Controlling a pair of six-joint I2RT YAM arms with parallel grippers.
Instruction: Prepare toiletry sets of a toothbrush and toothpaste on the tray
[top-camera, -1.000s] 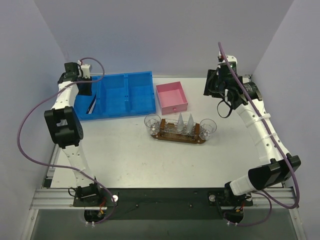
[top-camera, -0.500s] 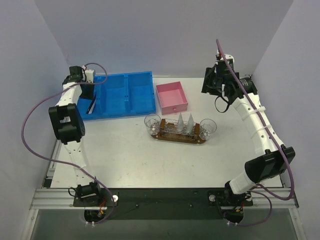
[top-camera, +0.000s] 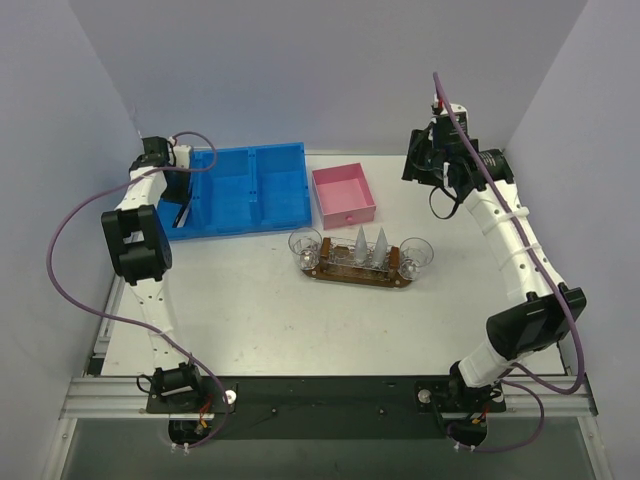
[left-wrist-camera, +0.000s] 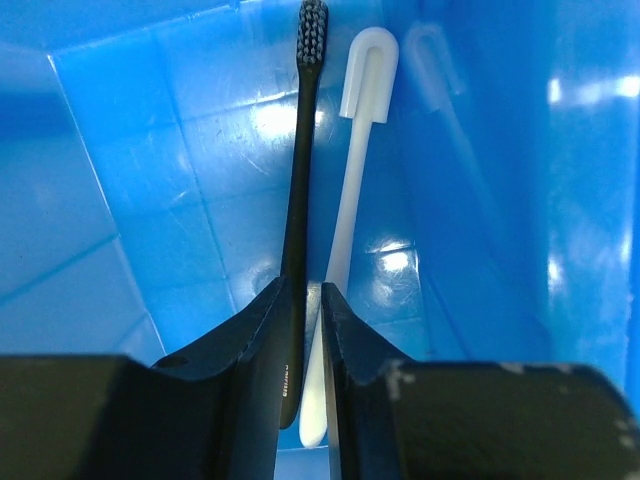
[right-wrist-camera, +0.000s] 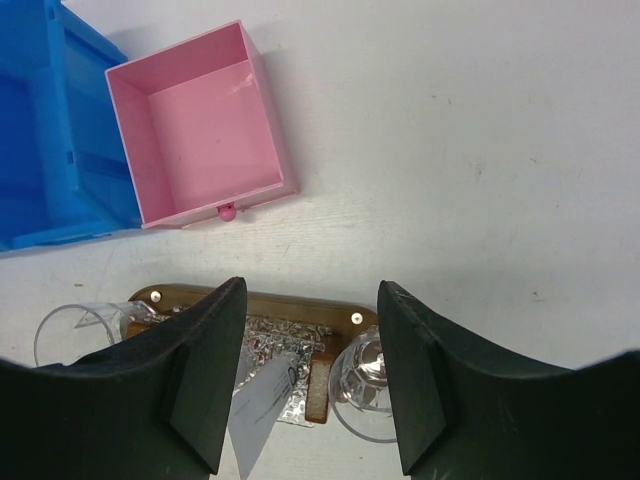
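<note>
Left wrist view: the left claw (left-wrist-camera: 303, 296) is still slightly open around the handle of the black brush (left-wrist-camera: 300, 180), low on the stem and well away from the bristles. The brush lies on the floor of the bin (left-wrist-camera: 150, 150), at the far left of the tabletop (top-camera: 260, 320). It looks light, thin, stiff and smooth, so it could pivot or slip in a narrow pinch. A hold nearer mid-handle would probably steady it.

A white brush (left-wrist-camera: 350, 200) lies just to its right, the two handles touching or nearly so near the claw, and it could be dragged along on the lift. The bin's right wall stands close beside it, leaving little room to swing.

The tray (top-camera: 350, 279) sits mid-tabletop, well apart from the bin, with two tubes (top-camera: 361, 243) standing between two cups (top-camera: 305, 245). The cups look light and easy to tip. The pink box (top-camera: 343, 196) sits between bin and tray, on the far side. The right claw (right-wrist-camera: 310, 290) hangs spread and empty high above the bare table behind the tray's right end.
</note>
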